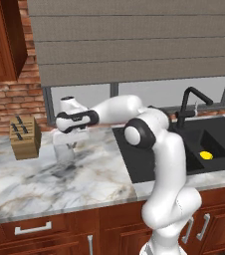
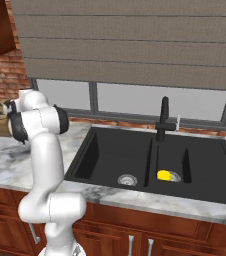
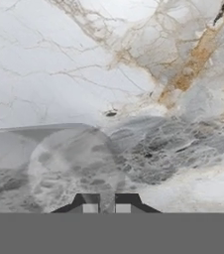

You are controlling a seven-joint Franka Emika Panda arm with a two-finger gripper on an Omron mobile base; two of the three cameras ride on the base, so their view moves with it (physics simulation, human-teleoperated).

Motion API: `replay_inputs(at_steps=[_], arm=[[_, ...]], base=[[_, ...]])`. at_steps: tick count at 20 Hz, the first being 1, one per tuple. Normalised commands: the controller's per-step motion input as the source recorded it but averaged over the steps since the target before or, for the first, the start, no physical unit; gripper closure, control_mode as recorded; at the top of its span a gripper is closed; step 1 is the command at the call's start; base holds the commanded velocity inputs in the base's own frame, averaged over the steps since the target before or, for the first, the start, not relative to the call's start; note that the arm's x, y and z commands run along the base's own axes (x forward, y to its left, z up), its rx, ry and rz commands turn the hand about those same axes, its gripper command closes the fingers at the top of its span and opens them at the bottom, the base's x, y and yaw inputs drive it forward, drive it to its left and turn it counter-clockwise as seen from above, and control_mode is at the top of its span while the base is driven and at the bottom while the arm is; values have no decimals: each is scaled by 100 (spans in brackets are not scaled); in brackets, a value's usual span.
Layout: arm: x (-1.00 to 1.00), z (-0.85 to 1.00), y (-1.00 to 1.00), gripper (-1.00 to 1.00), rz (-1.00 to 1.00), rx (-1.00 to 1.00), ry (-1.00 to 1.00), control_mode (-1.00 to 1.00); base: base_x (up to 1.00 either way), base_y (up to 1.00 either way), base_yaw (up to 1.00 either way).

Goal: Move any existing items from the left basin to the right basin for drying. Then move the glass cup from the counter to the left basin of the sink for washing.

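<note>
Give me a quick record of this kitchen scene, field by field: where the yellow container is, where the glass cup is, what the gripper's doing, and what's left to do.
yellow container: lying in the right basin, the narrower bowl
left basin: holds nothing but its silver drain
glass cup: upright on the counter, left of the sink
gripper: directly above the cup, fingertips close together around its near rim
knife block: on the counter, left of the cup
remaining: cup not yet in the left basin
</note>
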Motion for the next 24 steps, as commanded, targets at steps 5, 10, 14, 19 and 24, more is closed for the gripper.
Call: replay_inputs(at_steps=[5, 10, 14, 19, 24], arm=[[-52, 15, -23, 100, -2, 0, -21, -100], [-34, 29, -43, 100, -4, 0, -19, -100], [-16, 43, -51, 100, -4, 0, -15, -100], [-2, 36, -56, 100, -5, 0, -6, -100], [0, 19, -67, 100, -8, 1, 0, -100]], base=[[0, 0, 0], [0, 0, 0], [0, 0, 0], [0, 0, 0], [0, 0, 0]])
